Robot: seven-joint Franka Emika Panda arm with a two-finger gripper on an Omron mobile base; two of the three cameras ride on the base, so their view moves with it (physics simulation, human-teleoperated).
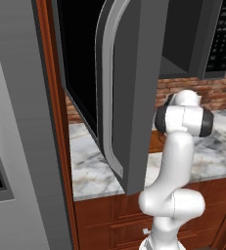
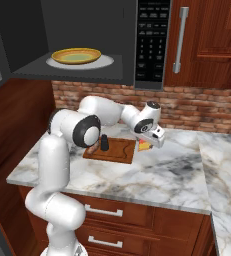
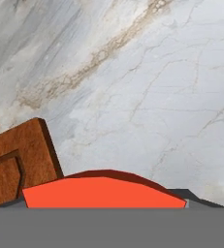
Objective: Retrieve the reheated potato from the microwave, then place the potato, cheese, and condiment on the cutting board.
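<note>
The microwave (image 2: 152, 40) hangs open above the counter with a yellow plate (image 2: 77, 55) inside; its door (image 1: 129, 97) swings out in the left base view. On the counter below lies the cutting board (image 2: 118, 151), and the black condiment (image 2: 104, 142) stands on it. My gripper (image 2: 149, 142) reaches just past the board's right edge, shut on the cheese (image 2: 144, 145). In the hand view the cheese's red rind (image 3: 104, 191) spans the bottom between the jaws, with a board corner (image 3: 16, 160) to the left. The potato is hidden.
Marble counter (image 2: 177, 170) stretches to the right of the board and round the corner. A brick wall (image 2: 197, 107) runs behind it, with a wooden cabinet (image 2: 207, 35) above. A grey fridge side (image 1: 16, 122) stands at the far left.
</note>
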